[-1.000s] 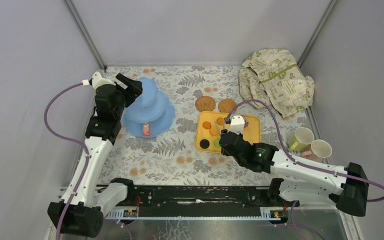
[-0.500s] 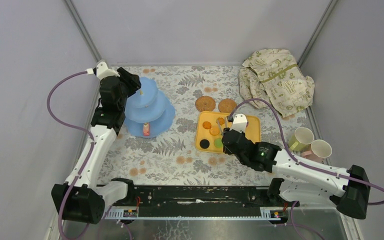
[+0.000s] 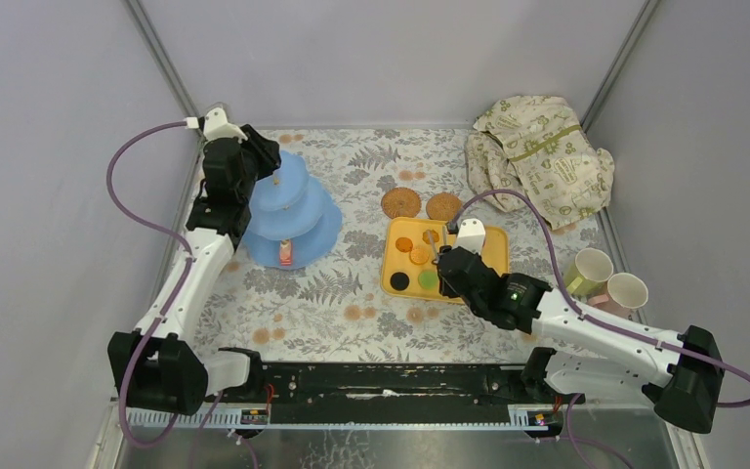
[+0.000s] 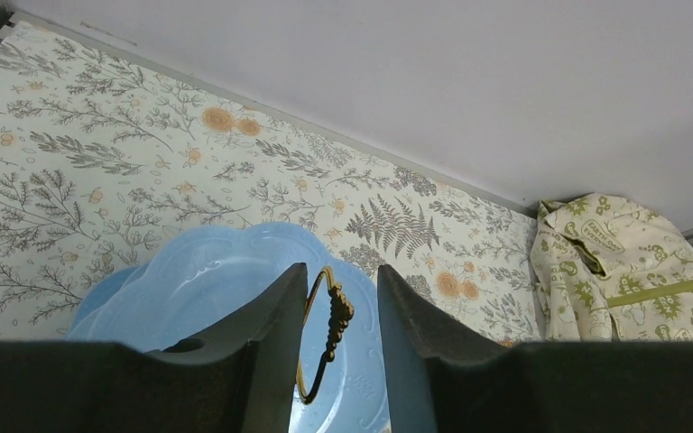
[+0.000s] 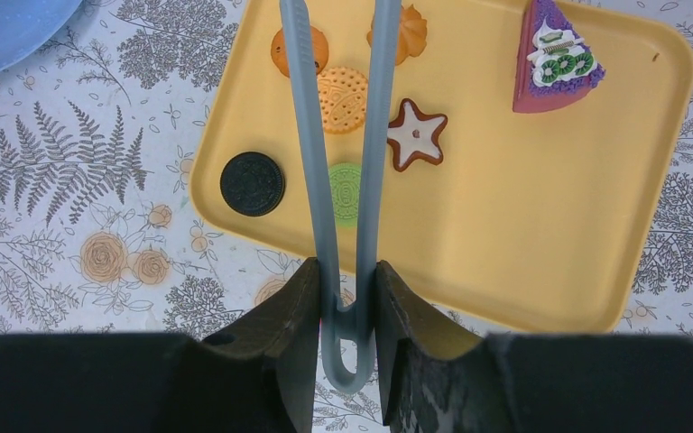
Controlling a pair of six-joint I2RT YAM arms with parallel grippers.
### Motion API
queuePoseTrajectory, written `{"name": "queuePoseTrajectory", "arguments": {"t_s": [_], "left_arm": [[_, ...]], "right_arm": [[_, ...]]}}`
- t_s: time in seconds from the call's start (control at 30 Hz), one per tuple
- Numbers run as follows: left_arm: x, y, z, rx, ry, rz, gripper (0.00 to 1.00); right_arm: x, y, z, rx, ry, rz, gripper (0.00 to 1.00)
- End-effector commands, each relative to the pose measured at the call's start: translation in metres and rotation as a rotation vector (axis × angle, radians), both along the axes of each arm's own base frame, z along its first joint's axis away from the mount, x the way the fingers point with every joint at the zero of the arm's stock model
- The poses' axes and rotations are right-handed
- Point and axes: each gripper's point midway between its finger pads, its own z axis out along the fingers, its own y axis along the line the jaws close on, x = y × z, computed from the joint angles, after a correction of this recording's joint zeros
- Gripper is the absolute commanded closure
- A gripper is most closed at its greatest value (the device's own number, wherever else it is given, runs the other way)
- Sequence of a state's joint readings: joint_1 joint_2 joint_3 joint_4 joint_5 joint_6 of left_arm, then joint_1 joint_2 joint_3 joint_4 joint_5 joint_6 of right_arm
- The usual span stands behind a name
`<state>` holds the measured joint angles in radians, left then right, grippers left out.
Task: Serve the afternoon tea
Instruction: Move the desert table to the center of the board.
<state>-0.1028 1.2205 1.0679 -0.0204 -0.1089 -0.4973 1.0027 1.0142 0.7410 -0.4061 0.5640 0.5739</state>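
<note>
The light-blue three-tier stand (image 3: pixel 298 215) (image 4: pixel 207 280) is at the left, with one red cake slice (image 3: pixel 285 253) on its bottom tier. My left gripper (image 3: pixel 266 161) (image 4: pixel 341 267) is open astride the stand's gold ring handle (image 4: pixel 329 316); the ring touches the left finger, with a gap to the right finger. My right gripper (image 3: pixel 446 266) (image 5: pixel 346 263) is shut on grey tongs (image 5: pixel 300 135), whose arms straddle a green macaron (image 5: pixel 346 191). A black cookie (image 5: pixel 252 183), star biscuit (image 5: pixel 417 135) and purple cake slice (image 5: pixel 555 63) lie on the tray. Two woven coasters (image 3: pixel 401 202) and two cups (image 3: pixel 591 269) are nearby.
The yellow tray (image 3: pixel 493 256) (image 5: pixel 505 225) sits mid-table on the floral mat. A crumpled cream cloth (image 3: pixel 542 156) lies at the back right. The cups stand at the right edge against the wall. Grey walls close in on three sides.
My left gripper rose from the stand's side to over its top, and its jaws narrowed round the handle. The right gripper carried the tongs slightly right over the tray.
</note>
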Motion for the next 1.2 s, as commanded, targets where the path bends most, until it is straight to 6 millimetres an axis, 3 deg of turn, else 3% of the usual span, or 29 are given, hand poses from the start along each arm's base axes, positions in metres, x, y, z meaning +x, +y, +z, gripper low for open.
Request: {"name": "queuePoseTrajectory", "arguments": {"t_s": [0.0, 0.23, 0.63, 0.9, 1.17], "left_arm": [[0.007, -0.004, 0.03, 0.047, -0.091, -0.04, 0.62], [0.008, -0.003, 0.029, 0.068, -0.086, -0.037, 0.77], [0.015, -0.007, 0.03, 0.133, -0.103, -0.073, 0.92], [0.024, -0.035, 0.045, 0.245, -0.174, -0.228, 0.99], [0.026, -0.058, 0.05, 0.365, -0.218, -0.36, 0.92]], "right_arm": [[0.006, 0.003, 0.01, 0.032, -0.029, 0.01, 0.8], [0.007, 0.002, 0.01, 0.035, -0.031, 0.011, 0.8], [0.007, -0.002, 0.013, 0.033, -0.038, 0.01, 0.8], [0.006, -0.007, 0.014, 0.029, -0.044, 0.0, 0.8], [0.005, -0.013, 0.014, 0.012, -0.041, -0.006, 0.8]]}}
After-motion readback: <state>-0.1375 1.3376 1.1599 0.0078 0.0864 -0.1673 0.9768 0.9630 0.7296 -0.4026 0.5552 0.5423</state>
